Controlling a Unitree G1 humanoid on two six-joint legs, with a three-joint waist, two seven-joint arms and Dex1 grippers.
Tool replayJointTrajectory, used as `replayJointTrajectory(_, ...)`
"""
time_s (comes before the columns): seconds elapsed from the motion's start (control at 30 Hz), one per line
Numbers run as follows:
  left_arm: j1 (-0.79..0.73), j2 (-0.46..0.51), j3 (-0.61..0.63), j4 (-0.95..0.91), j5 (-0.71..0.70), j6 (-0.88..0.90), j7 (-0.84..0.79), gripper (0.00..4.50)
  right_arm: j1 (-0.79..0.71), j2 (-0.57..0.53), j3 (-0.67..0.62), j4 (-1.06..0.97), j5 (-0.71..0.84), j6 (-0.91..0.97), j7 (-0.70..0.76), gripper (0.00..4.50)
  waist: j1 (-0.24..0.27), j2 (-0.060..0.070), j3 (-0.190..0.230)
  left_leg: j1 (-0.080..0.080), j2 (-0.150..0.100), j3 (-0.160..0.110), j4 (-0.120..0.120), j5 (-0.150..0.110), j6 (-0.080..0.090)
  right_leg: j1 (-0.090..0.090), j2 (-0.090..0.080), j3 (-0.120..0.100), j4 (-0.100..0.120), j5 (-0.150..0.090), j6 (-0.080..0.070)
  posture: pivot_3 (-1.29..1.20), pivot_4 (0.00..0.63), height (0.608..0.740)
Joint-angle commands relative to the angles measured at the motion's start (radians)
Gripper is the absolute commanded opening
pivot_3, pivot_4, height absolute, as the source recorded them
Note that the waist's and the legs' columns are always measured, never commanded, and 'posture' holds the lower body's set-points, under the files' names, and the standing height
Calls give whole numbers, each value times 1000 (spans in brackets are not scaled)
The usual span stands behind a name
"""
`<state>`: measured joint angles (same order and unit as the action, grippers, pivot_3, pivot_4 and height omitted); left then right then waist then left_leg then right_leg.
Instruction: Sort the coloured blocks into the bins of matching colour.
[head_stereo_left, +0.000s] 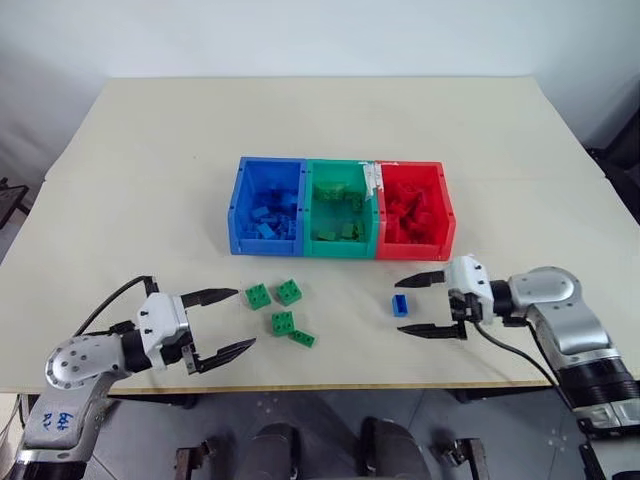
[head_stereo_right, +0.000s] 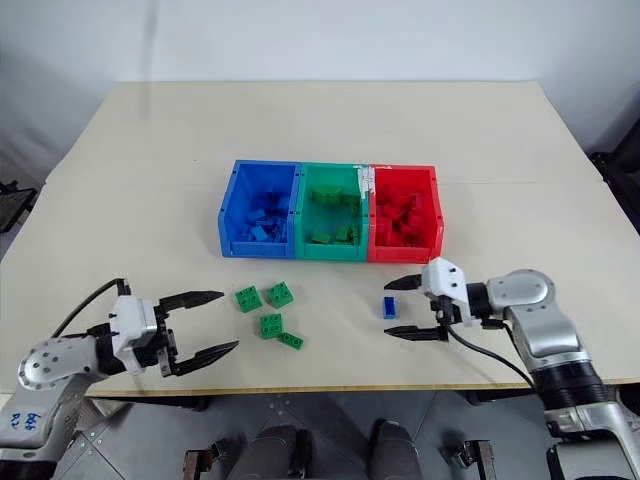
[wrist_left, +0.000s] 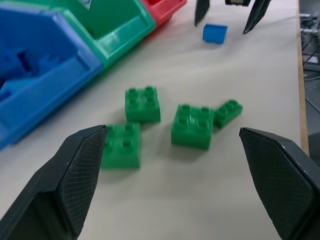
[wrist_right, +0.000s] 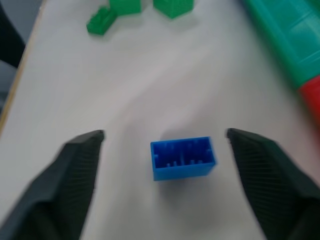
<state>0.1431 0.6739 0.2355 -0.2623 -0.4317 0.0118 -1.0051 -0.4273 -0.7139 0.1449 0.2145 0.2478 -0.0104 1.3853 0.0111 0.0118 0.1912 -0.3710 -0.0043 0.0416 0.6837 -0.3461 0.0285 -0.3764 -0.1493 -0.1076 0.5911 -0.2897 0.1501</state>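
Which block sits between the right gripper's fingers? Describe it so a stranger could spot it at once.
Start at the row of bins mid-table and come toward the table's near edge, in front of the red bin. There the blue block lies alone between the right gripper's open fingers. It is the one blue block loose on the table; the loose green blocks cluster further left.

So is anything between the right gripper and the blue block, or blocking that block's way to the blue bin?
Nothing visible. The right gripper has its fingers open on either side of the blue block, with bare table between. The green blocks lie nearer the robot than the line to the blue bin, whose top is open.
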Motion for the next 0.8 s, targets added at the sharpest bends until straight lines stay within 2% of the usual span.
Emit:
replayJointTrajectory(0.03, 28, 4, 41, -66, -28, -3, 16, 4500, -19, 3, 11, 36, -34, -66, 10, 2837, 3, 0, 0, 0, 0, 0, 0, 0, 0, 0, 0, 0, 0, 0, 0, 0, 150, 740)
replayJointTrajectory(0.17, 37, -8, 46, -89, -43, 4, 33, 4500, -28, 24, 6, 72, -35, -95, 0, 1487, 2, 0, 0, 0, 0, 0, 0, 0, 0, 0, 0, 0, 0, 0, 0, 0, 150, 740)
replayJointTrajectory(0.27, 39, -25, 48, -95, -47, 3, 57, 4500, -25, 51, -11, 12, 33, -18, -3, 1474, -1, 0, 0, 0, 0, 0, 0, 0, 0, 0, 0, 0, 1, 0, 0, 0, 150, 740)
replayJointTrajectory(0.4, 62, -54, 69, -107, -54, 13, 106, 4500, -57, 114, -37, -160, 140, 208, -103, 1474, -11, 0, 0, 0, 1, 0, 0, 0, 0, 0, 0, 0, 1, 0, 0, 0, 150, 740)
replayJointTrajectory(0.53, 118, -90, 116, -109, -56, 12, 164, 4500, -202, 264, -8, -256, 161, 453, -334, 1474, -27, 0, 0, 0, 1, 0, 0, 0, -1, -1, 1, 0, 2, 0, 0, 0, 150, 740)
replayJointTrajectory(0.7, 156, -102, 190, -63, -52, -4, 199, 4500, -408, 475, 75, -133, 40, 555, -571, 1474, -37, 0, 0, 0, 2, -3, 0, -1, -3, -3, 1, 0, 6, -2, -3, 0, 150, 740)
replayJointTrajectory(0.8, 167, -103, 218, -55, -51, -11, 204, 4500, -516, 572, 99, 12, -30, 526, -669, 1474, -39, -1, 0, -2, 0, -2, 0, -1, -3, -9, -1, 1, 13, -2, -4, 0, 150, 740)
